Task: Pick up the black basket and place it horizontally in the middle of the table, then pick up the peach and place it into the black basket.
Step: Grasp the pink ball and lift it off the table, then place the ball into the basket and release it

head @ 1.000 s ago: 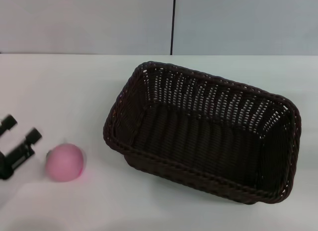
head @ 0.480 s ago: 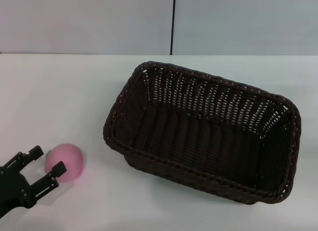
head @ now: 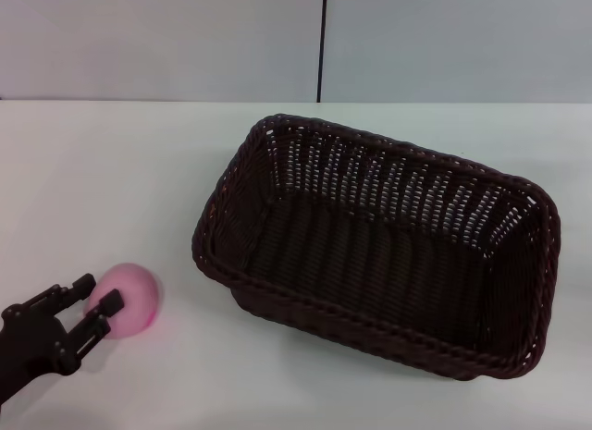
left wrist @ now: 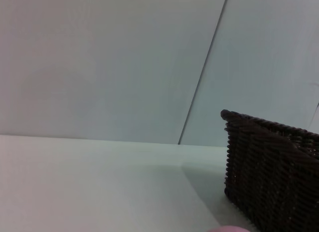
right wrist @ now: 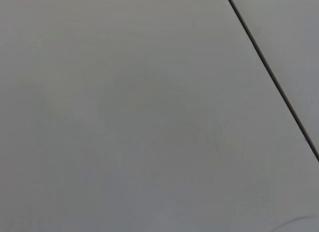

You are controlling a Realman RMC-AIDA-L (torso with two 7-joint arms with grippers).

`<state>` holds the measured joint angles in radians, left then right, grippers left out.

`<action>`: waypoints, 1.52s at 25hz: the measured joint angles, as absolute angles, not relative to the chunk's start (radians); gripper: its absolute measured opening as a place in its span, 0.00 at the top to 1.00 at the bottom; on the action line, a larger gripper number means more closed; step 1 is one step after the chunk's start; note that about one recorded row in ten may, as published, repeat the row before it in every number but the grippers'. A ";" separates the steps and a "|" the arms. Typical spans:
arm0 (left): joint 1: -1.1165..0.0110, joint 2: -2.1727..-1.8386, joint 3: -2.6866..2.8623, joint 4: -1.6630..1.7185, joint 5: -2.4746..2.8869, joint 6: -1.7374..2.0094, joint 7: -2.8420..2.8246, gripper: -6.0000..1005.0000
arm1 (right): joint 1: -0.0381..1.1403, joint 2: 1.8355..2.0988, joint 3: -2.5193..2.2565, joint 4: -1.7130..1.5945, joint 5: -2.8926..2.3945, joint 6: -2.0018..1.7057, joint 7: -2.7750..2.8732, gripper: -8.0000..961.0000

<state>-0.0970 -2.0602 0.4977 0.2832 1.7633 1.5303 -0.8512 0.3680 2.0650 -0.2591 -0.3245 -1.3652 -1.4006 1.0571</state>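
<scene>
The left gripper [head: 92, 306] sits at the table's [head: 111, 171] near-left edge, fingers spread open around the peach [head: 128, 299], which lies just at its two o'clock. The black basket [head: 379, 250] rests open-side up well apart at three o'clock of the peach; the right gripper is out of view.

No readable text, labels, numbers or signs anywhere.

The large dark woven wicker basket [head: 379, 250] sits upright, slightly skewed, on my broad white tabletop [head: 111, 171]; the small round pink peach [head: 129, 299] lies well left of it
</scene>
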 joint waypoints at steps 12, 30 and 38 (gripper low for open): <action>-0.104 -2.059 0.486 0.284 1.759 1.596 -0.850 0.77 | 0.363 2.066 -0.259 -0.311 -1.365 -1.378 1.041 0.36; -0.372 -2.063 0.335 0.129 1.762 1.784 -0.921 0.94 | 0.365 2.067 -0.259 -0.280 -1.365 -1.358 1.029 0.36; -0.419 -2.064 0.465 0.135 1.764 1.753 -0.911 0.95 | 0.365 2.068 -0.259 -0.269 -1.365 -1.326 1.021 0.36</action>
